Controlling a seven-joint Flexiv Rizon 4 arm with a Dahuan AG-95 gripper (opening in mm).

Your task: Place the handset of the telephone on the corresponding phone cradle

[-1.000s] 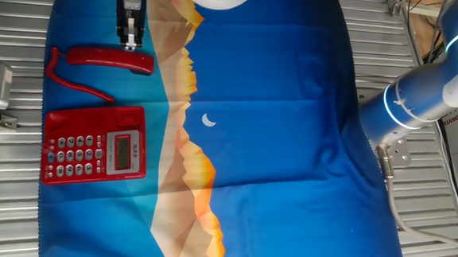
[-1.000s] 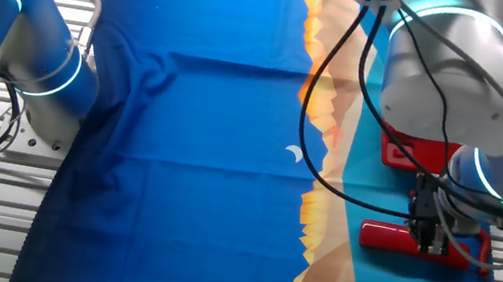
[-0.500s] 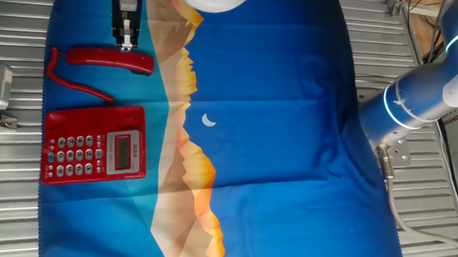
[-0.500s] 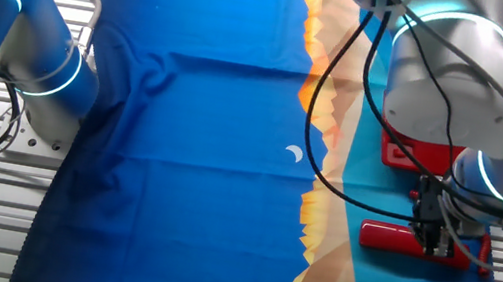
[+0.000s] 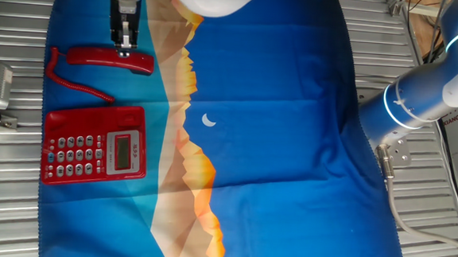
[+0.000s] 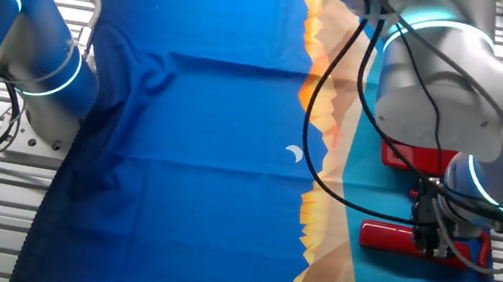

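The red handset lies flat on the cloth at the far left, its thin cord curling down toward the base. In the other fixed view the handset lies in front of the arm. The squarish red telephone base with grey buttons and a small display sits apart from it, and its phone cradle strip along the top edge is bare. My gripper points down with its fingertips at the handset's middle. It also shows in the other fixed view. The jaws look slightly open above the handset, which rests on the cloth.
A blue cloth with an orange mountain print covers the slatted metal table. A second blue-ringed arm stands at the right edge. A small metal fitting sits off the cloth at the left. My arm hides most of the base in the other fixed view.
My gripper has shifted slightly left along the handset. The handset and the base have not moved.
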